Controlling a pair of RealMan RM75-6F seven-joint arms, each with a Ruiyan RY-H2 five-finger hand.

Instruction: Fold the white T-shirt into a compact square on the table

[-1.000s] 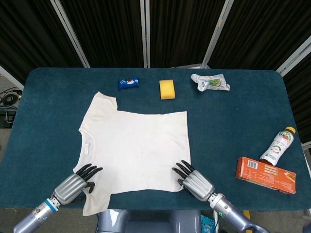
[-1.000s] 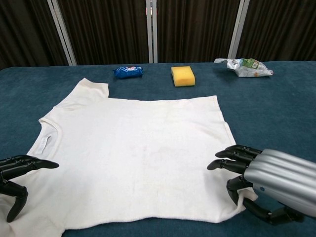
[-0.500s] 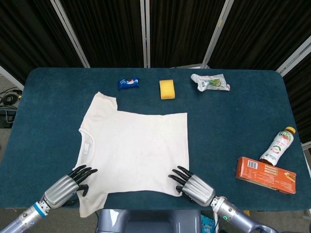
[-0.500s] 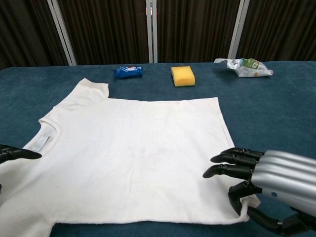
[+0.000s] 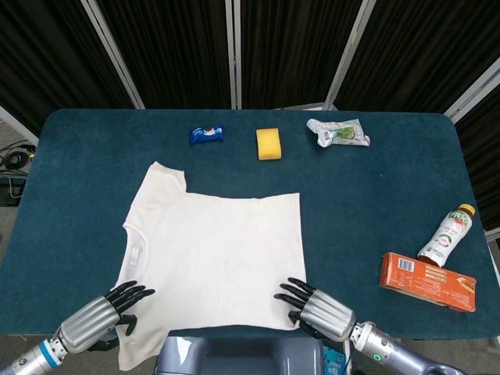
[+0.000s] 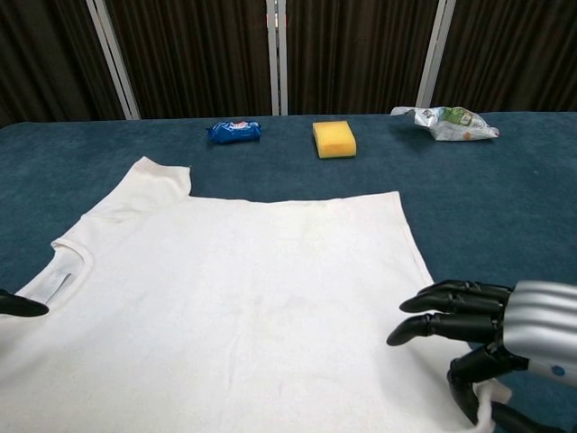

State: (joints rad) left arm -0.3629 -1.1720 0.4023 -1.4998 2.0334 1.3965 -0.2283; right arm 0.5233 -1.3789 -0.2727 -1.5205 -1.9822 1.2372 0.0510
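T-shirt (image 5: 215, 250) is spread out, near edge lifted off desk (image 5: 375, 195); near corners are pinched by left robot hand (image 5: 98, 316) and right robot hand (image 5: 316, 308).

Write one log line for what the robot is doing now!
stage: T-shirt unfolded | white cotton T-shirt: far part on table, near edge raised | left hand: gripping near sleeve | right hand: gripping near hem corner
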